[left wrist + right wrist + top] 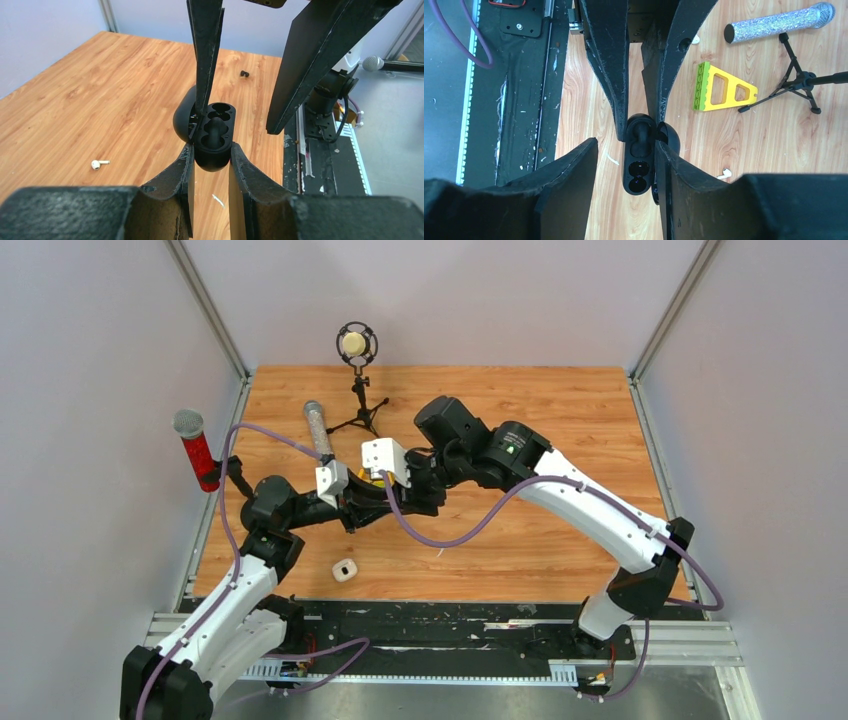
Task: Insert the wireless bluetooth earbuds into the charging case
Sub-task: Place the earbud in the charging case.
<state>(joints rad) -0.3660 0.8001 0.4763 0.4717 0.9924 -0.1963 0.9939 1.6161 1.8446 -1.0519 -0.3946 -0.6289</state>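
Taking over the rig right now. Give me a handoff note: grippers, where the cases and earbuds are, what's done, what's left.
Left gripper: shut on an open black case, held above the table. One well looks filled, the other empty.
Right gripper: open, holding nothing, one finger at the black case's lid.
White case: on the table's near side, untouched.
White earbud: loose on the table. A second one is not clearly seen.
Done: nothing visible for the white set.
Left: at least this earbud into the white case.

4 fingers (pixel 206 60) crowd black case (pixel 215 137), open table (pixel 570 420) rightward
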